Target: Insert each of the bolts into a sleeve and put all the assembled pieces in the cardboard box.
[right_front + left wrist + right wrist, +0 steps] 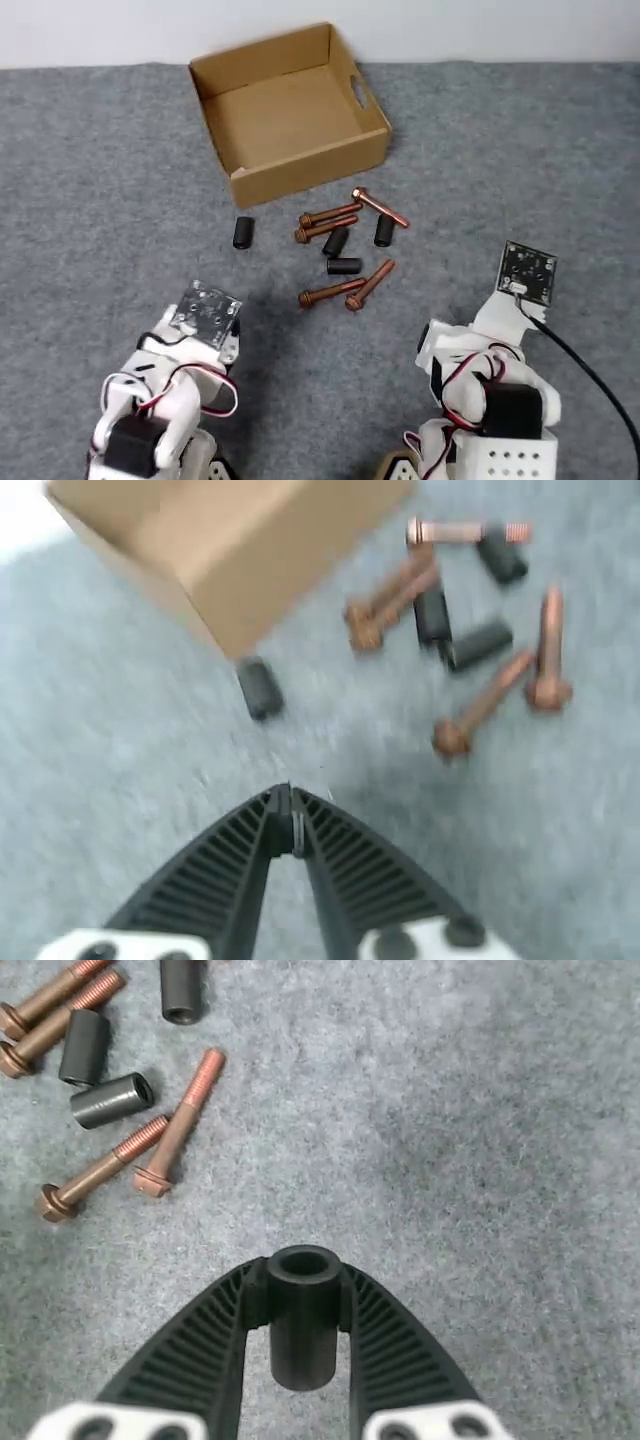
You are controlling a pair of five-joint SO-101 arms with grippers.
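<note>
The right gripper (305,1305) is clamped on a short black sleeve (303,1330), which sits between its jaws with the open bore turned toward the wrist camera. The jaws cover part of the sleeve's sides. The left gripper (291,820) has its jaws pressed together on nothing, above the grey mat (100,200). A lone sleeve (260,687) lies ahead of it, near the cardboard box (310,172). Five copper bolts (330,293) and three more black sleeves (344,267) are scattered between the box and the arms. In the right wrist view one of those, a far sleeve (182,988), is cut off at the edge.
</note>
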